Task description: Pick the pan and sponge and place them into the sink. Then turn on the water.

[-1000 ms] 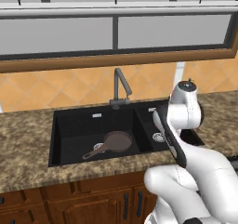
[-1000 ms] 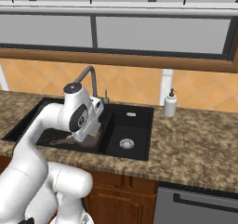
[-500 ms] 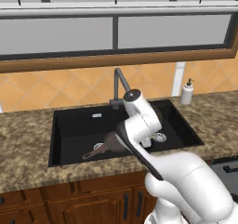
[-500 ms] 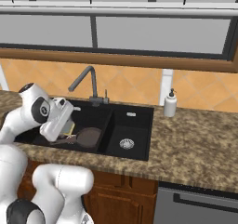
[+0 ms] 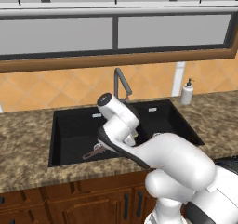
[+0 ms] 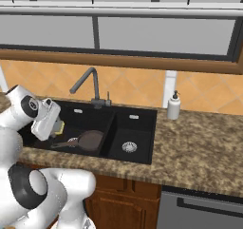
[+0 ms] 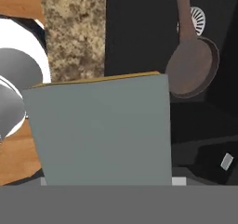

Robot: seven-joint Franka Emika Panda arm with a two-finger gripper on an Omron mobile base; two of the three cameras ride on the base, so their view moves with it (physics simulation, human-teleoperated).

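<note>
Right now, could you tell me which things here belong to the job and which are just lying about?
Job:
pan, in the sink
sponge, held by the gripper
faucet

Lying about:
soap bottle

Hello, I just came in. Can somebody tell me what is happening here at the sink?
A white robot arm is clearing up at the black double-basin sink. The frying pan already lies in the large basin. The gripper holds the yellow sponge above that basin, not yet released. The gooseneck faucet shows no water running. A white soap dispenser stands on the counter beside the sink.
</note>
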